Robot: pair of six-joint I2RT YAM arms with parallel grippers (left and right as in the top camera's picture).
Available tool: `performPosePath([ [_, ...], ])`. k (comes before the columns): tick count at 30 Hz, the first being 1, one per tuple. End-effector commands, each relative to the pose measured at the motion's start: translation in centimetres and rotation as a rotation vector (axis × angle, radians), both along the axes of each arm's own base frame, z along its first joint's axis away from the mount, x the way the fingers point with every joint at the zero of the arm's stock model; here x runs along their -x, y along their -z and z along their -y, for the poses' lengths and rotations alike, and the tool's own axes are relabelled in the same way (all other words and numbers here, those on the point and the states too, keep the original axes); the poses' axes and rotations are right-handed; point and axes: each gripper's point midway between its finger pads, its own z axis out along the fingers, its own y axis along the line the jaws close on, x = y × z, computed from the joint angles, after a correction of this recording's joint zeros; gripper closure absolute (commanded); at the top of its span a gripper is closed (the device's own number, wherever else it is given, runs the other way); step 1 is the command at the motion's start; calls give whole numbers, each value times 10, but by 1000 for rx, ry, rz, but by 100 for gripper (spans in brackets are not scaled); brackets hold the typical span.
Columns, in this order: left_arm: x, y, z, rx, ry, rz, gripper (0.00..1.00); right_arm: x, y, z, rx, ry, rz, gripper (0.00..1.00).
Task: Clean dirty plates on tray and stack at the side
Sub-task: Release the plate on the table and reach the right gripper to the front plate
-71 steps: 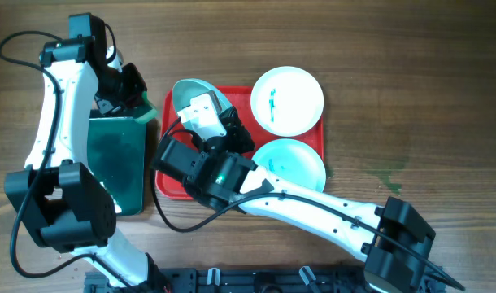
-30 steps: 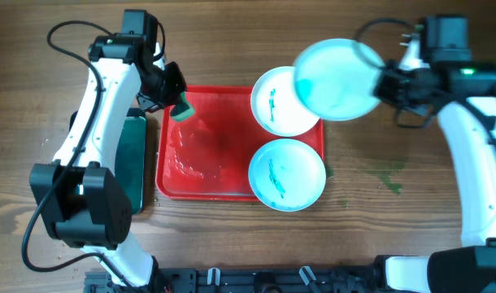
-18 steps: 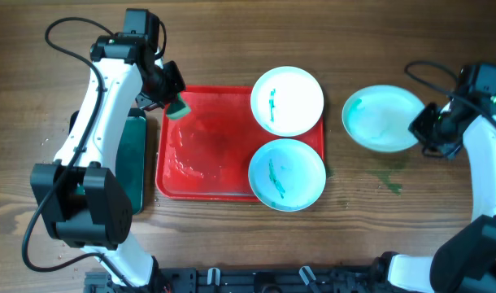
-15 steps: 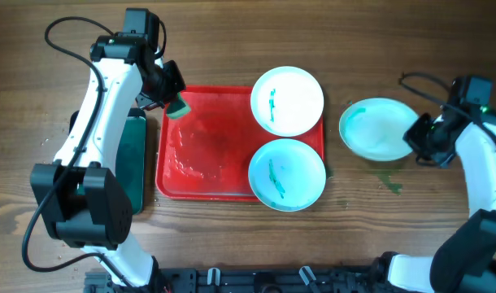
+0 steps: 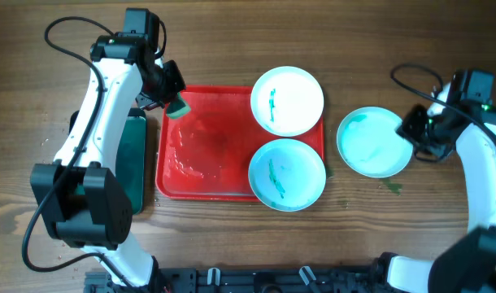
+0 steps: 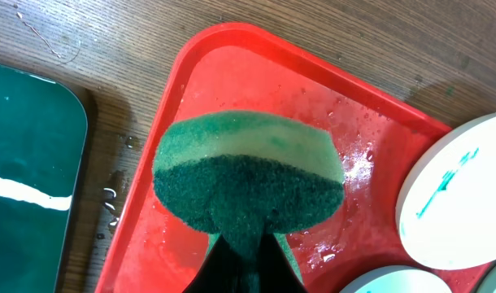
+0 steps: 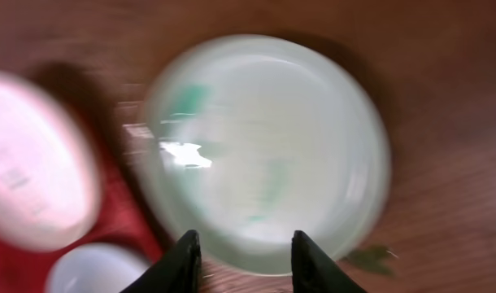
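Left gripper point(image 6: 244, 248): closed on the green sponge point(image 6: 248, 175), pinching it at its dark scouring side. The sponge is held over the upper-left corner of the tray point(image 5: 201, 167), well apart from every plate. It does not touch the tray floor.

Right gripper point(image 7: 246, 240): jaws stand apart with nothing clamped between them. The wrist view is blurred, so contact with a plate rim cannot be confirmed. In the overhead view this gripper sits at the right edge of the set-aside plate point(image 5: 374, 142).

Plate positions:
- Set-aside plate: pale mint, lying flat on the table point(image 5: 394, 49) to the right of the tray and apart from it. Its middle still shows faint green streaks; a faint green trace shows near the upper-left rim.
- White plate point(image 5: 287, 100): on the tray's upper-right corner, overhanging the rim, with a teal smear in the middle.
- Second mint plate point(image 5: 287, 174): on the lower-right corner, just below the white plate, also overhanging, also smeared.

Status (judgement): one plate of three appears wiped and placed, so roughly a third is done. Remaining: wipe the white plate and the second mint plate, then set each on the set-aside plate to build the stack. The tray floor carries a wet film
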Motion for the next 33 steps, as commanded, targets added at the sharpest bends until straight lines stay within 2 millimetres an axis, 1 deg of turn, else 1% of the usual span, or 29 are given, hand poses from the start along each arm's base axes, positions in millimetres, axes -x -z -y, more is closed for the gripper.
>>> performPosePath([
  [1, -2, -9, 0, -1, -36, 26, 96, -4, -38, -69, -92, -298, 131, 60],
  [2, -2, -9, 0, -1, -38, 26, 96, 4, -31, -87, -105, -345, 89, 60],
  [4, -2, -9, 0, -1, -38, 26, 96, 20, -16, -111, -122, -405, 8, 60],
  [6, -2, -9, 0, -1, -38, 25, 96, 36, 5, -123, -111, -399, -88, 60],
  [9, -2, -9, 0, -1, -38, 25, 96, 50, 28, -142, -106, -456, -153, 62],
  [10, -2, -9, 0, 0, -39, 25, 96, 54, 37, -147, -96, -475, -169, 64],
  [12, -2, -9, 0, 5, -60, 21, 96, 61, 56, -146, -21, -462, -216, 64],
  [13, -2, -9, 0, 5, -60, 21, 96, 63, 63, -145, 4, -457, -229, 65],
  [15, -2, -9, 0, 5, -60, 22, 96, 65, 76, -150, 17, -481, -240, 64],
  [18, -2, -9, -1, 5, -60, 22, 96, 63, 91, -155, 20, -498, -260, 65],
  [20, -2, -9, 0, 5, -60, 22, 96, 61, 98, -155, 21, -500, -267, 66],
  [24, -2, -9, 0, 5, -60, 22, 96, 60, 113, -154, 32, -497, -303, 71],
  [25, -2, -9, 0, 5, -60, 22, 96, 61, 115, -153, 32, -497, -312, 73],
  [27, -2, -9, 0, 5, -59, 22, 96, 62, 117, -153, 32, -497, -321, 87],
  [28, -2, -9, 0, 5, -60, 21, 96, 62, 117, -153, 32, -496, -321, 90],
  [30, -2, -9, -1, 5, -60, 22, 96, 62, 117, -153, 32, -496, -321, 94],
  [33, -2, -9, 0, 5, -59, 22, 96, 65, 116, -152, 32, -497, -333, 96],
])
